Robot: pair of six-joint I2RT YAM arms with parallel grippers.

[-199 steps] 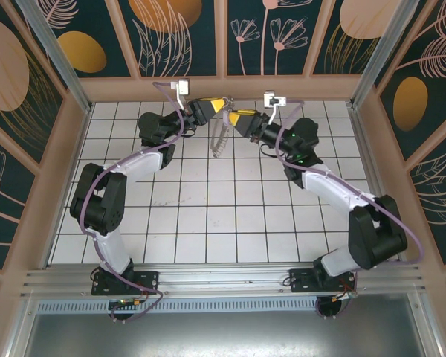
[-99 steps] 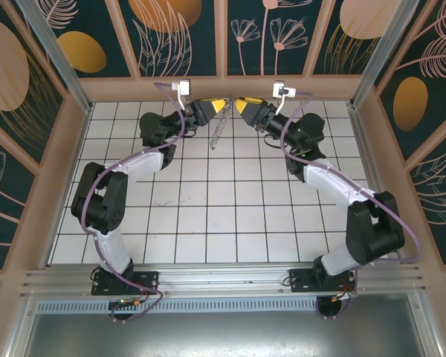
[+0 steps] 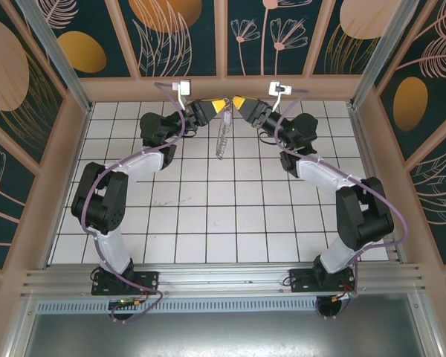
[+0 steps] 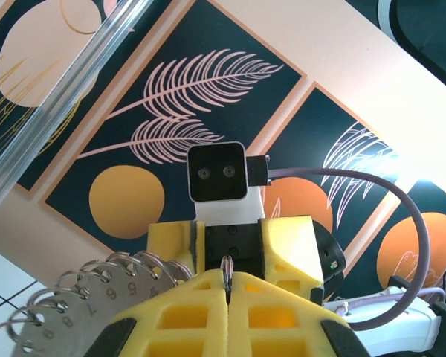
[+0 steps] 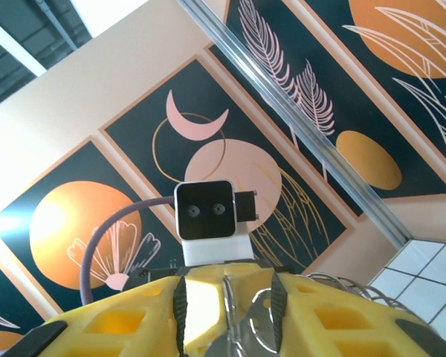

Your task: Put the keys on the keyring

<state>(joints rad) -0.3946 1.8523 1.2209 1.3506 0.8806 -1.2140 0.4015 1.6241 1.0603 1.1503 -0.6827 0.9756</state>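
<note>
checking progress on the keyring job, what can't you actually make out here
- key: top view, too small to pick out among the hanging keyring.
- what the right gripper holds: right wrist view, yellow foam crowds the gap, bottom edge cuts it.
- keyring's lower part: left wrist view, behind the left gripper's fingers.

Keyring: shiny metal rings, matt grey numbered tags. Left gripper: matt yellow, foam-like. Table: smooth white tiles.
</note>
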